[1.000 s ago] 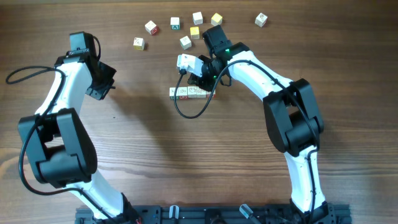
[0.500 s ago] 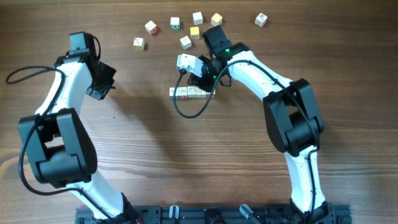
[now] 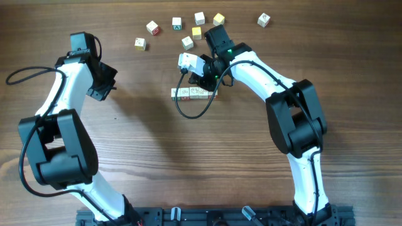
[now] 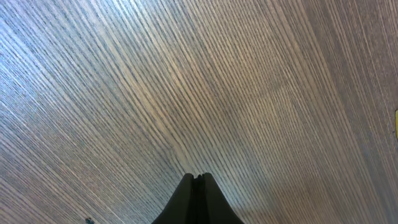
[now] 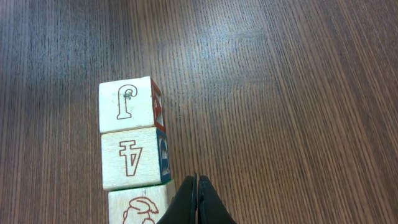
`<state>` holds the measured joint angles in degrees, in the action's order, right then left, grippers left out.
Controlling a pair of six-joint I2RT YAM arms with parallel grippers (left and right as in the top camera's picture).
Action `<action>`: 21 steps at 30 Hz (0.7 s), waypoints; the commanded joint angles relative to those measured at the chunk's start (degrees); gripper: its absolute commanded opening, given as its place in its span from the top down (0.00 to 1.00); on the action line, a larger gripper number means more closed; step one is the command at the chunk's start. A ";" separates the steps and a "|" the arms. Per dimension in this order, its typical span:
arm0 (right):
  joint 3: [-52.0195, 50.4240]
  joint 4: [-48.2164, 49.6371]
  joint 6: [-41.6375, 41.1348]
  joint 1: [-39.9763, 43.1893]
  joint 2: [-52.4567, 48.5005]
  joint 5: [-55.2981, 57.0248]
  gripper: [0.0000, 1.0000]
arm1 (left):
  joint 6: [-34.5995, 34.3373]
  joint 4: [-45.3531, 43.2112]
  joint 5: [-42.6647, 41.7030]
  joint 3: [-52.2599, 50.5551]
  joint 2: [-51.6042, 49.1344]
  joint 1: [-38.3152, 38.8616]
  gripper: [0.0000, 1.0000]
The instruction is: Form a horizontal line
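Observation:
The horizontal line (image 3: pixel 190 93) is a short row of small white cubes with red marks, set edge to edge at the table's middle. In the right wrist view three of its cubes (image 5: pixel 133 146) show, stacked up the frame. My right gripper (image 3: pixel 208 83) is shut and empty, its tips (image 5: pixel 197 180) pressed beside the near cube's side, just behind the row's middle. My left gripper (image 3: pixel 102 83) is shut and empty over bare wood at the far left, well away from the row; its tips (image 4: pixel 198 178) show closed.
Several loose cubes lie scattered along the back: white ones (image 3: pixel 152 27), (image 3: pixel 139 43), (image 3: pixel 187 42), (image 3: pixel 263 20), a green-faced one (image 3: pixel 177 23) and yellow ones (image 3: pixel 218 19). A black cable (image 3: pixel 188 113) loops in front of the row.

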<state>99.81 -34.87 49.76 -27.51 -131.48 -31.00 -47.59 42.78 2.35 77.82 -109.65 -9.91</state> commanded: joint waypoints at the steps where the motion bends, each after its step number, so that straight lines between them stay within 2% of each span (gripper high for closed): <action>1: 0.68 0.15 -0.22 -0.28 -1.29 0.09 0.95 | 0.68 -0.20 1.38 -0.74 0.68 -0.07 0.96; 21: 0.61 4.11 -0.26 -0.28 -1.86 2.25 0.96 | 0.68 -0.39 1.38 -0.74 0.68 -0.07 0.96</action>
<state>99.81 -31.24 49.76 -27.51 -131.48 -29.34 -47.59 42.57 2.35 77.82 -109.65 -9.91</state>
